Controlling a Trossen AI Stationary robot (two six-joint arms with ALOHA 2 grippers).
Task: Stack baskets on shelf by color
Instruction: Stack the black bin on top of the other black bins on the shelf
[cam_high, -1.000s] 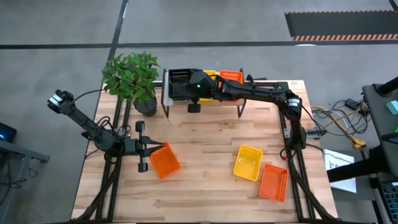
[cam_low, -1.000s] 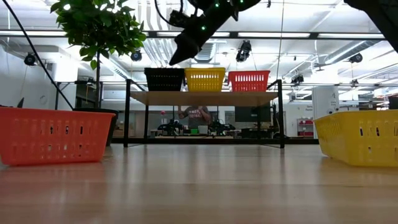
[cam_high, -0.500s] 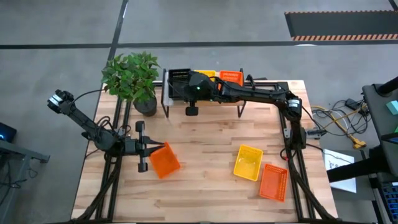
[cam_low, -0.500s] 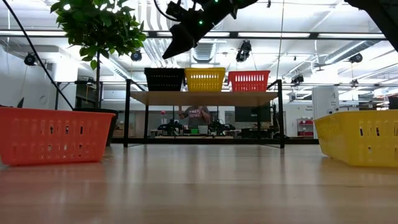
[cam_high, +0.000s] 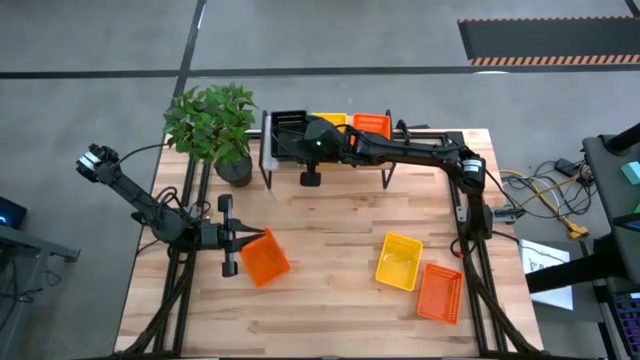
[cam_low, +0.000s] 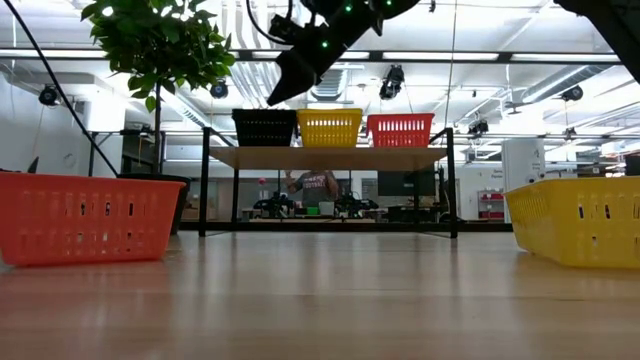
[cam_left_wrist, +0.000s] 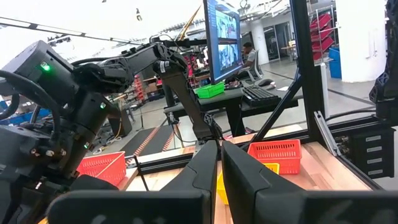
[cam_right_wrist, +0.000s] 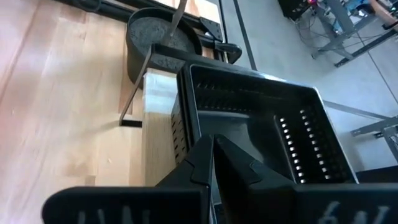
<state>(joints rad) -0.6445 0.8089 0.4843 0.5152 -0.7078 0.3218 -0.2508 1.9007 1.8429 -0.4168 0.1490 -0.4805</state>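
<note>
The shelf (cam_low: 330, 158) stands at the table's far edge with a black basket (cam_low: 264, 128), a yellow basket (cam_low: 329, 128) and an orange basket (cam_low: 400, 130) side by side on its board. My right gripper (cam_right_wrist: 213, 142) is shut and hovers just above the black basket (cam_right_wrist: 261, 118), clear of it in the low view (cam_low: 275, 95). My left gripper (cam_high: 252, 238) is shut, high over the table's left. It points over the far left corner of an orange basket (cam_high: 266, 260) that sits flat on the table. My left gripper has its shut fingertips well above the orange basket's far left corner (cam_high: 262, 237), coming level from the table's left. They do not touch it. The basket rests on its base on the table.
A yellow basket (cam_high: 399, 260) and another orange basket (cam_high: 439, 292) lie on the table's near right part. A potted plant (cam_high: 212, 125) stands at the far left, beside the shelf's left end. Bare table lies between the shelf and the loose baskets.
My right gripper has drifted a little above the black basket, first up and toward the table's left, then slightly back down. It has now shut.
</note>
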